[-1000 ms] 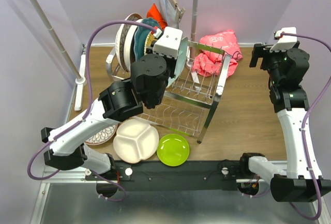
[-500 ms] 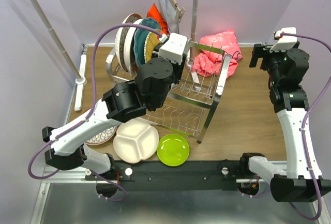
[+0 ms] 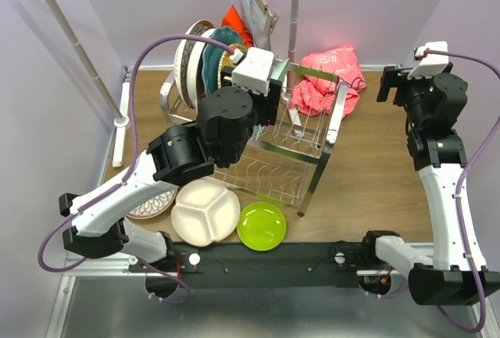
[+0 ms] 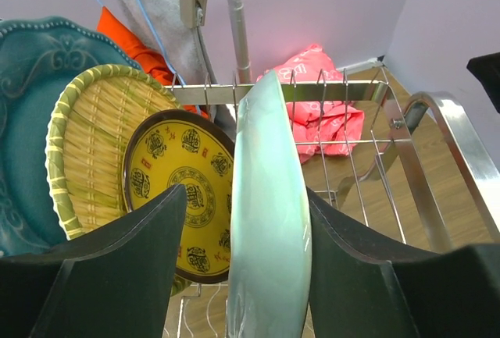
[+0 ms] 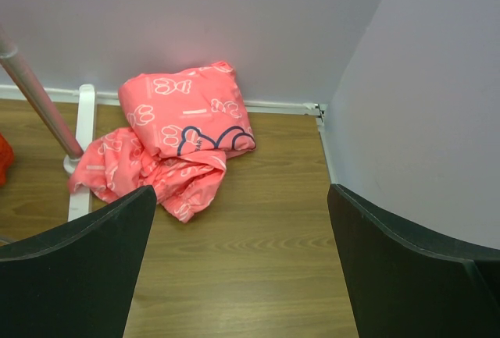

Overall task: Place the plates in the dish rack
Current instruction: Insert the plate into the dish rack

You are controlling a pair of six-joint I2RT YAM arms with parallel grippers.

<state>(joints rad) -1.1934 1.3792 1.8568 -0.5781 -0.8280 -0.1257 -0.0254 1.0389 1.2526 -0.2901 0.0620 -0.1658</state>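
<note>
from above we see the dish rack (image 3: 293, 147) mid-table, a row of plates (image 3: 205, 61) standing on edge at its eleven o'clock end. in the left wrist view one upright plate (image 4: 266, 221) sits between the left gripper's (image 4: 246, 193) fingers (image 4: 133, 260), with a medallion plate (image 4: 183, 197), a woven plate (image 4: 94, 143) and a scalloped plate (image 4: 23, 119) ranked toward nine o'clock. at the rack's seven o'clock a divided plate (image 3: 205, 211) lies flat, a plain plate (image 3: 262, 225) just beside it at three, another plate (image 3: 152, 204) at nine. a cloth bundle (image 3: 328, 80) lies at the rack's one o'clock.
</note>
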